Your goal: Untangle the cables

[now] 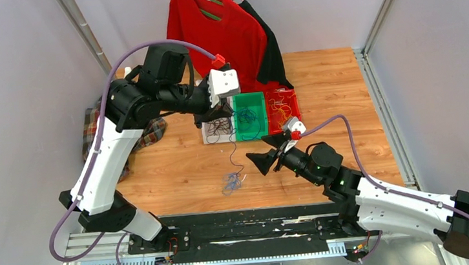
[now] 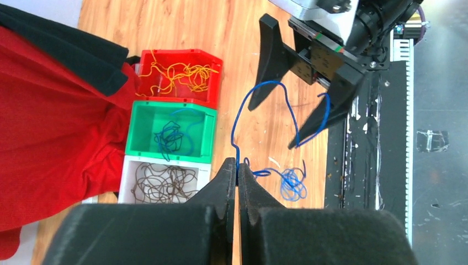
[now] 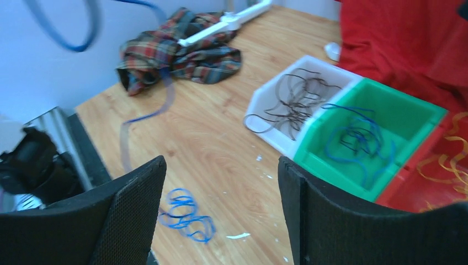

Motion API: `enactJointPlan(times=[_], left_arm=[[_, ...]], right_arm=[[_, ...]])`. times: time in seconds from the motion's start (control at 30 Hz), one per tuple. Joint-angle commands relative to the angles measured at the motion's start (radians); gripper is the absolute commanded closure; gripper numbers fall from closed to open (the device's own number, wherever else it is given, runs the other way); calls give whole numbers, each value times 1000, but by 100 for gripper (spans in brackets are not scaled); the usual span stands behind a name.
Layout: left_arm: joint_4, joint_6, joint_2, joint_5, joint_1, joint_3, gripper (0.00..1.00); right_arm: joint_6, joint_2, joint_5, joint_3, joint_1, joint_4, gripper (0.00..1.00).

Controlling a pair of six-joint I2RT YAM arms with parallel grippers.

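Observation:
My left gripper [image 2: 237,168] is shut on a thin blue cable [image 2: 238,124]. It holds the cable up near the bins [image 1: 221,117]. From there the cable [image 1: 232,152] hangs down to a blue tangle on the wood [image 1: 230,183], also seen in both wrist views [image 2: 292,185] [image 3: 185,215]. Another stretch arcs over and hangs free of my right gripper [image 2: 271,127], which is open [image 3: 221,165] and grips nothing. Three bins stand in a row: white with dark cables [image 2: 165,182], green with blue cables [image 2: 171,135], red with yellow cables [image 2: 176,72].
A red shirt on a green hanger [image 1: 218,27] and a black garment [image 1: 271,51] hang behind the bins. A plaid cloth [image 3: 176,52] lies at the table's left edge. The black base rail [image 1: 241,229] runs along the near edge.

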Motion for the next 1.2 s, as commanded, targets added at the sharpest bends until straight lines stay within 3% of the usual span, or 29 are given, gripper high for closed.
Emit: enactJointPlan(times=[0.0, 0.17, 0.43, 0.6, 0.97, 1.17], left_arm=[[2, 5, 3, -20, -7, 43, 99], [3, 10, -3, -26, -8, 61, 99], [3, -7, -5, -3, -14, 102, 100], [3, -13, -12, 8, -17, 119, 99], [4, -31, -8, 20, -19, 217, 100], [8, -28, 28, -15, -19, 344, 100]], right_arm=[[-35, 18, -211, 52, 4, 38, 26], [-61, 102, -281, 104, 16, 47, 25], [-112, 279, -157, 163, 8, 82, 27], [-112, 381, -59, 176, -16, 120, 35], [-80, 557, -71, 164, -61, 172, 64], [-52, 613, -97, 98, -97, 201, 74]])
